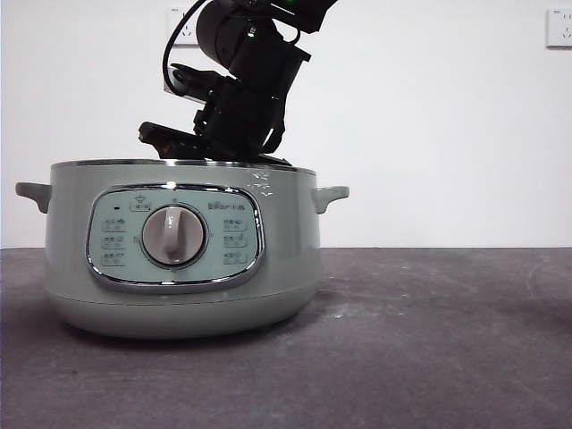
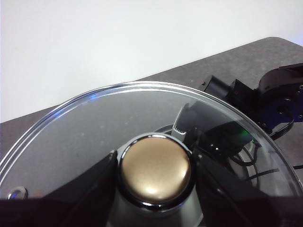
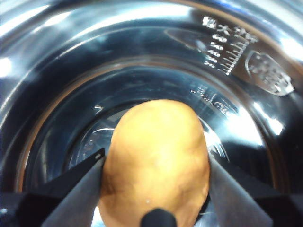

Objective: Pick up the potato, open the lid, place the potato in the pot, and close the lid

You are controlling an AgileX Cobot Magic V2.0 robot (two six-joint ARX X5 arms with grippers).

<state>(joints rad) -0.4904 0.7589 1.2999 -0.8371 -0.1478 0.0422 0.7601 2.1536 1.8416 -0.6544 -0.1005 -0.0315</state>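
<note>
The pale sage-green pot (image 1: 183,259) stands at the left of the table with its top open. My right gripper (image 3: 155,163) reaches down into it from above and is shut on the orange-brown potato (image 3: 156,151), held over the pot's shiny steel inner bowl (image 3: 142,52). In the front view only that arm's dark wrist (image 1: 241,89) shows above the rim; the potato is hidden there. My left gripper (image 2: 154,172) is shut on the round knob (image 2: 154,168) of the glass lid (image 2: 94,123) and holds the lid away from the pot.
The dark grey table (image 1: 429,340) stretches to the right of the pot. Through the glass lid the right arm (image 2: 279,94) shows over the table. A white wall with two sockets (image 1: 559,27) is behind.
</note>
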